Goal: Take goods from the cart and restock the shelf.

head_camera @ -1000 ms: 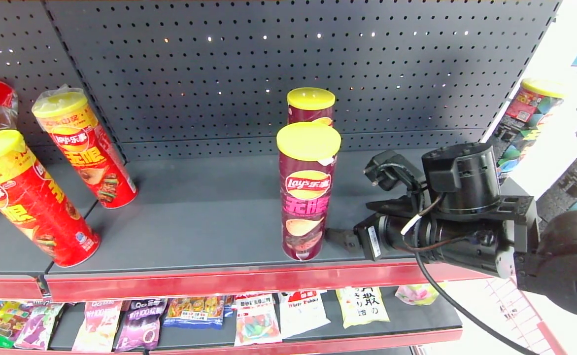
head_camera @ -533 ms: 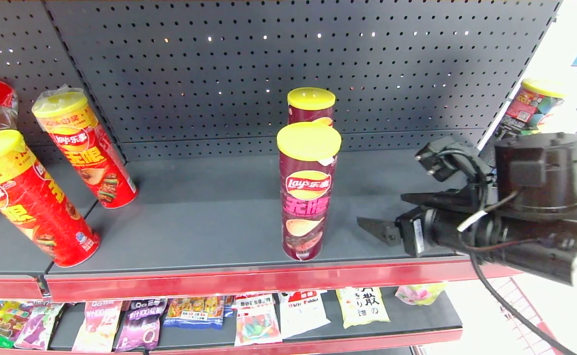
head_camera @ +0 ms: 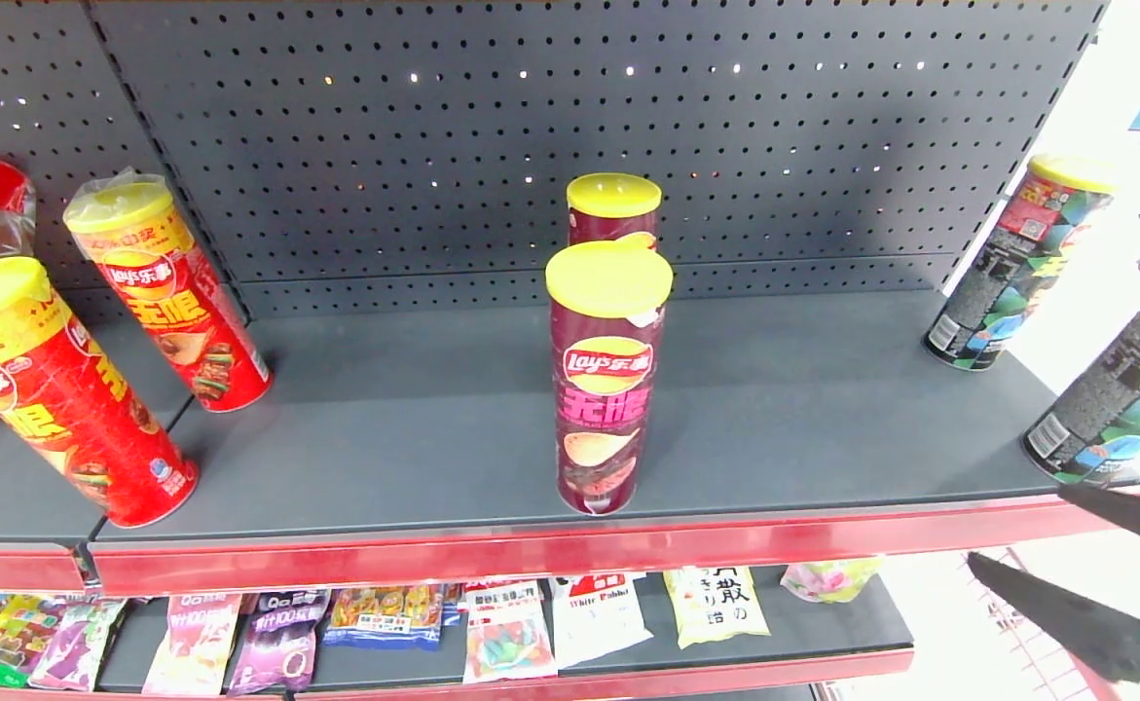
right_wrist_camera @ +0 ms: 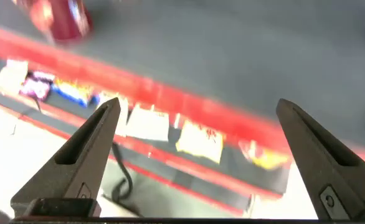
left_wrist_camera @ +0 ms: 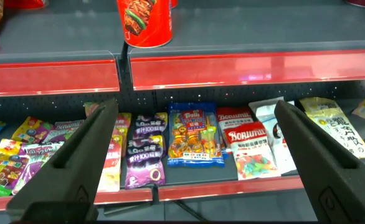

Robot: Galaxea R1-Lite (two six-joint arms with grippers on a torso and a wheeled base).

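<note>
A maroon chip can with a yellow lid (head_camera: 607,375) stands upright near the front edge of the grey shelf (head_camera: 803,409), with a second maroon can (head_camera: 614,207) behind it. My right gripper (head_camera: 1095,560) is at the lower right, off the shelf's front corner, open and holding nothing; its wrist view looks down past its fingers (right_wrist_camera: 76,165) at the shelf's red front lip (right_wrist_camera: 189,102). My left gripper (left_wrist_camera: 195,155) is open and empty, facing the lower shelf of snack bags (left_wrist_camera: 195,134).
Red chip cans (head_camera: 54,389) (head_camera: 170,287) lean at the shelf's left. Two dark patterned cans (head_camera: 1022,258) (head_camera: 1115,389) stand at the right end. A perforated back panel (head_camera: 531,127) closes the shelf. Bare shelf lies on both sides of the maroon cans.
My right gripper has drawn back from beside the front maroon can, to the right and off the shelf. The can stays standing. The two dark cans are now uncovered.
</note>
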